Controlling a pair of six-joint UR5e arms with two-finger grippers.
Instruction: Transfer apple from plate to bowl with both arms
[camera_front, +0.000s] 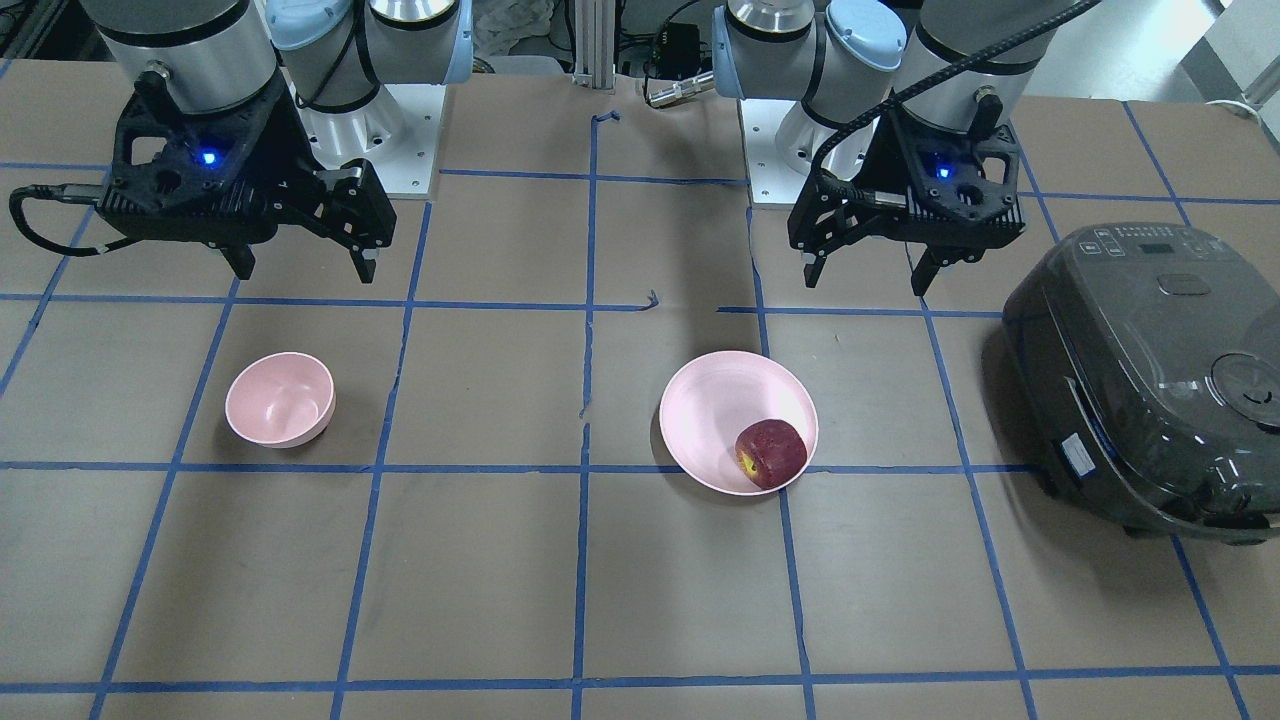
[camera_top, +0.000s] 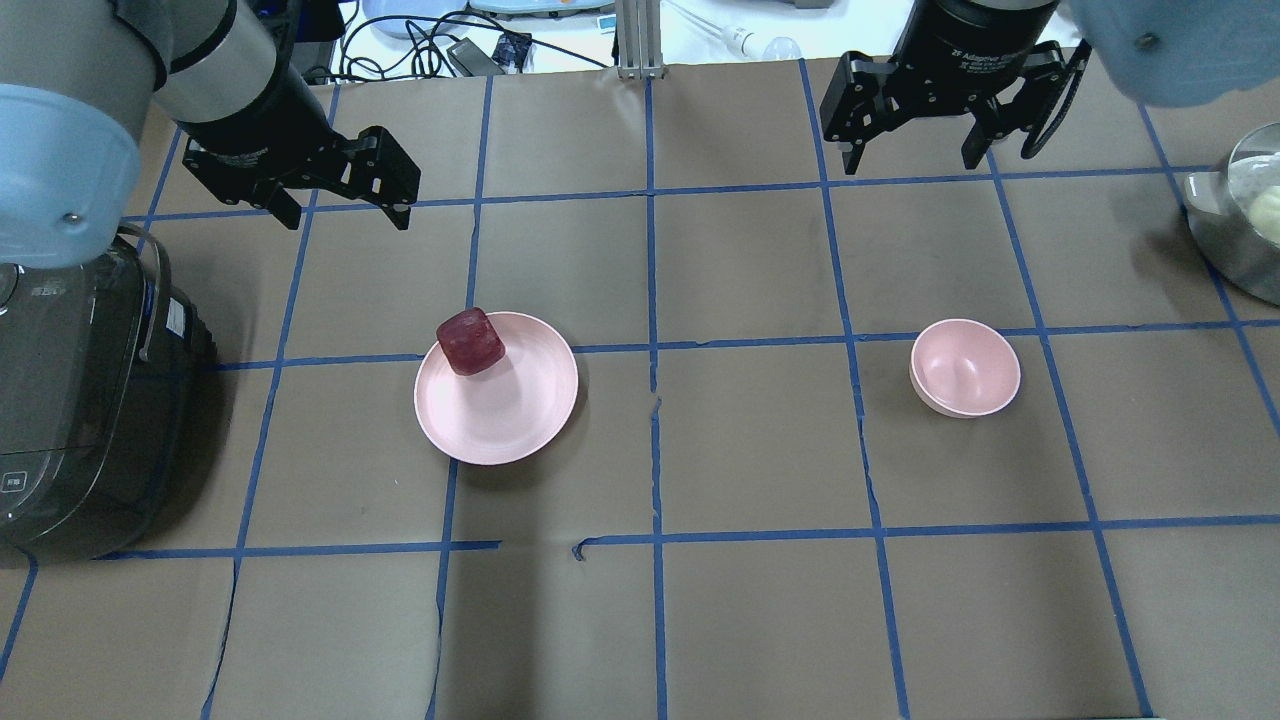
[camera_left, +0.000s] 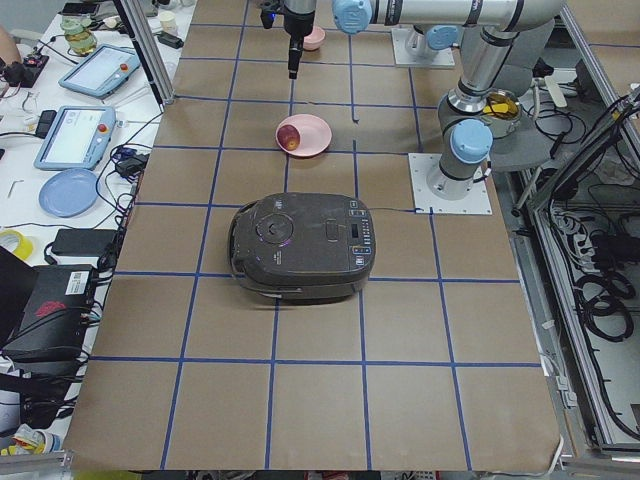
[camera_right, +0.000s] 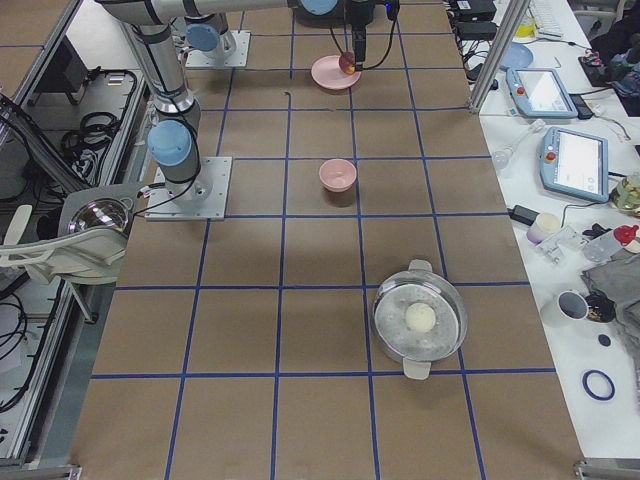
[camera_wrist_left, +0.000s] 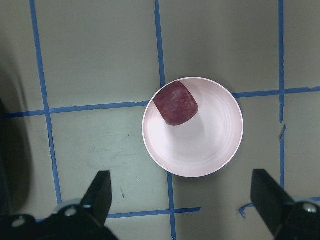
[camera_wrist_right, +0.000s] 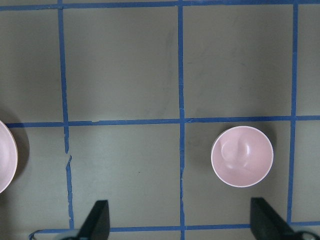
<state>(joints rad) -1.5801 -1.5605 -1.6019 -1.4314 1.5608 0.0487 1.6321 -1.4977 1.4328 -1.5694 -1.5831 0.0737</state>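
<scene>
we see our left gripper (camera_front: 866, 278) hanging high over the table, its jaws spread wide and holding nothing. the plate (camera_front: 715, 400) lies below it, well apart. the apple (camera_front: 771, 453) rests on its side on the plate, at the edge farthest from the fingertips. our right gripper (camera_front: 305, 268) is spread wide too, with the bowl (camera_front: 280, 400) below it, well apart.

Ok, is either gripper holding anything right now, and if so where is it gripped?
Nothing is held. The left gripper and the right gripper both hang open and empty, and the apple lies untouched on the plate, near its rim.
</scene>
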